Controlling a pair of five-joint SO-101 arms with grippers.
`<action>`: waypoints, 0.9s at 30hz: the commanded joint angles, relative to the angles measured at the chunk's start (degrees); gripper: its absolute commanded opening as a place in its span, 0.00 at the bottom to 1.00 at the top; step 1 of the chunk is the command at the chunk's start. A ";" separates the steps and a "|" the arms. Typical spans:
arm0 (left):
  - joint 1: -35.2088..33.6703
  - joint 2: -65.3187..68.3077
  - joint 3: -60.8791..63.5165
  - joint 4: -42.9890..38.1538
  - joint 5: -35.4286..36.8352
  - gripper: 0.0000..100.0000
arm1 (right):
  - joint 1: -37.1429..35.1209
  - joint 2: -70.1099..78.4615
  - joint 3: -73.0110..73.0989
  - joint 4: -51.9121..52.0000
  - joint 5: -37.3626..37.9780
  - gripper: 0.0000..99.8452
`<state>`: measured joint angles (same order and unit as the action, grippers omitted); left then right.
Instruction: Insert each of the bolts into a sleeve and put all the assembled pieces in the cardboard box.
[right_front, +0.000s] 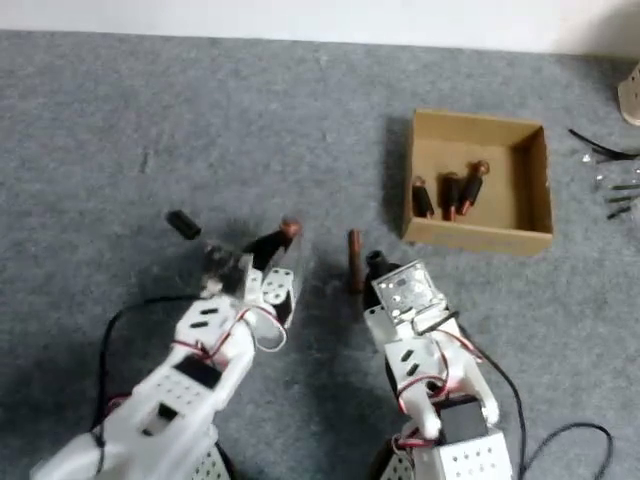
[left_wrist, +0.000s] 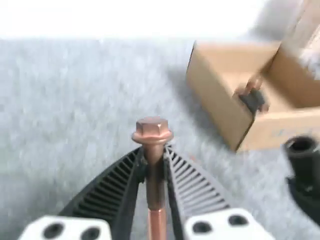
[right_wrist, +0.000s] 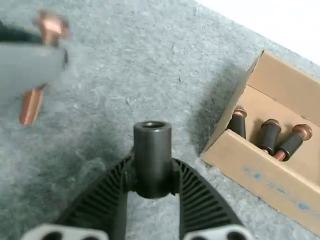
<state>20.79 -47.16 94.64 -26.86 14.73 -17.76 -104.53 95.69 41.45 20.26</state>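
Above the carpet (right_front: 100, 120), the left gripper (left_wrist: 154, 154) pinched a bolt (left_wrist: 152, 134) by its shank, with the head beyond the fingertips. The right gripper (right_wrist: 152, 167) fingers clamped a sleeve (right_wrist: 152, 150) close beside the bolt. Three assembled pieces (right_front: 450, 195) lay in the box (right_front: 480, 238), near the right gripper. A loose sleeve (right_front: 183, 224) lay near the left gripper.

Copper bolt (left_wrist: 152, 135) clamped, head outward; black sleeve (right_wrist: 152, 155) clamped; three assembled pieces (right_front: 450, 195) in cardboard box (right_front: 480, 238); spare sleeve (right_front: 183, 224) lies loose.
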 joint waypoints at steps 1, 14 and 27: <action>-1.45 -7.87 1.89 -9.32 -1.49 0.00 | -3.74 -0.84 7.34 -2.59 -0.09 0.01; -6.64 -24.92 2.77 -2.99 -1.23 0.00 | -12.44 -0.84 7.34 -2.51 -0.35 0.01; 1.45 -59.12 2.33 40.70 27.69 0.00 | -12.53 -0.84 7.34 -2.68 -0.44 0.01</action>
<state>18.77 -97.19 96.57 2.59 34.95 -29.54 -104.53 95.69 41.10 20.26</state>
